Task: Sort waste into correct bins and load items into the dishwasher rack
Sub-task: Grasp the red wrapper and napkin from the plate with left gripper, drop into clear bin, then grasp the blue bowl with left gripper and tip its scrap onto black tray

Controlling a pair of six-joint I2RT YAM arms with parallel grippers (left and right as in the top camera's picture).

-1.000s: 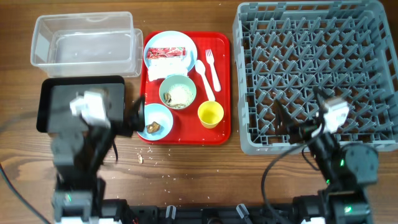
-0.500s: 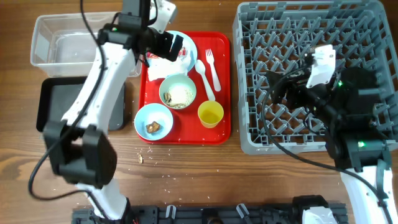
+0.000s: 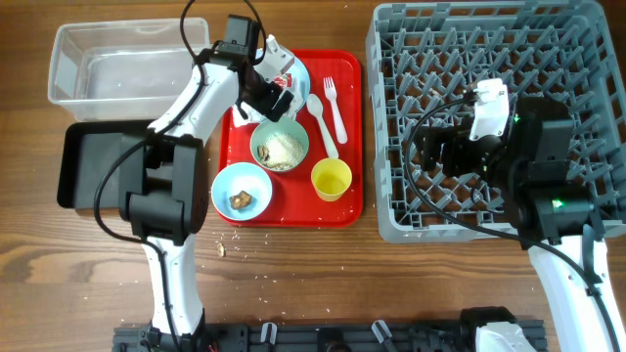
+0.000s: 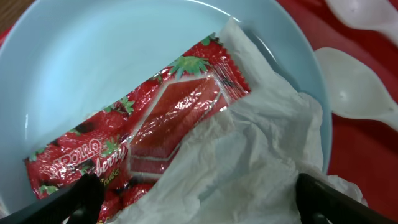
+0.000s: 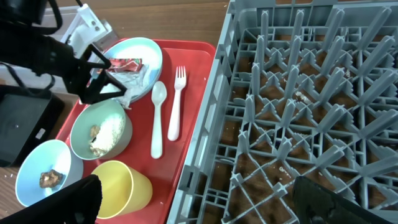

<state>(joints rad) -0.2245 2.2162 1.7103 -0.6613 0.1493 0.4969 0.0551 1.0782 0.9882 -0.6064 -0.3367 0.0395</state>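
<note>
Glossy red strawberry-print snack wrapper [image 4: 155, 137] flat on light-blue plate [image 4: 93, 56], crumpled white napkin [image 4: 261, 155] overlapping one end. Left gripper [image 4: 199, 193] spread wide above both. Right gripper [image 5: 193, 199] likewise spread, above dishwasher rack [image 5: 311, 93].

wrapper [image 4: 155, 137] is bright red with a strawberry print, green leaves and white lettering. plate [image 4: 93, 68] under it is pale blue, napkin [image 4: 249, 162] plain white. fork [image 3: 335, 112] and spoon [image 3: 321, 122] are white too. serving tray [image 3: 347, 200] is solid red, cup [image 3: 332, 179] yellow. front bowl [image 3: 230, 181] is pale blue with a brown scrap [image 3: 241, 199], middle bowl [image 3: 260, 137] more blue-green with off-white and beige crumbs [image 3: 284, 149]. rack [image 3: 489, 39] grey, tub [image 3: 132, 27] clear, bin tray [image 3: 93, 156] black. table [image 3: 323, 274] is brown woodgrain.
</note>
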